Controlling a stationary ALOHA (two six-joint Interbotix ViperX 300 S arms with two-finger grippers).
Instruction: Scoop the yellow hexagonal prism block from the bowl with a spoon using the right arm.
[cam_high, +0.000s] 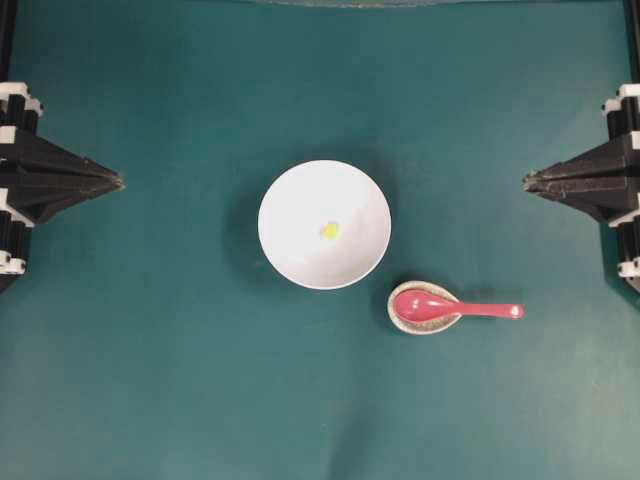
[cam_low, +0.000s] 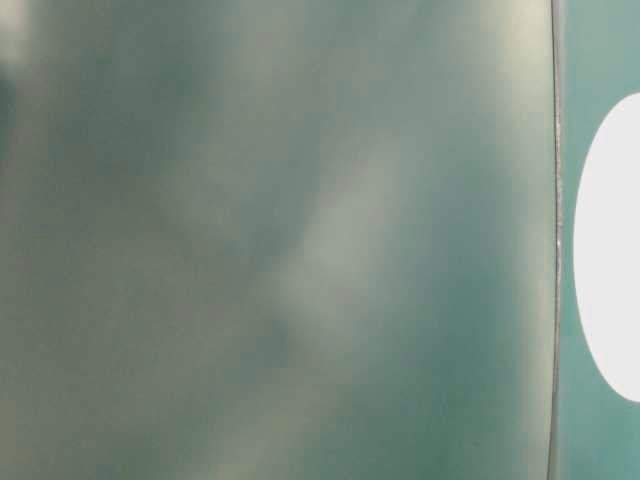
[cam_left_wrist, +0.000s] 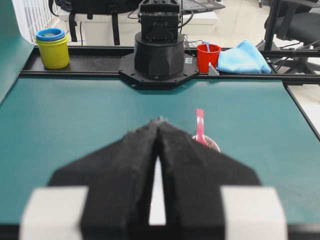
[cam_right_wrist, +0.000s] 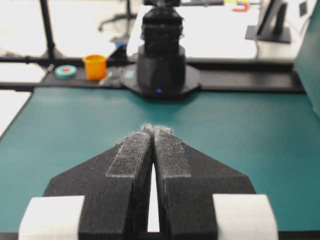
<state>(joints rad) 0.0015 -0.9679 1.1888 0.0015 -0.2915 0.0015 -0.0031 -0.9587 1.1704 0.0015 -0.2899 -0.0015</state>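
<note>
Just 1 bowl, 1 spoon, 1 spoon rest

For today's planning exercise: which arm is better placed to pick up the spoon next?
Right. The spoon lies on the right gripper's side, handle pointing toward that edge; the left gripper would have to cross past the bowl.
</note>
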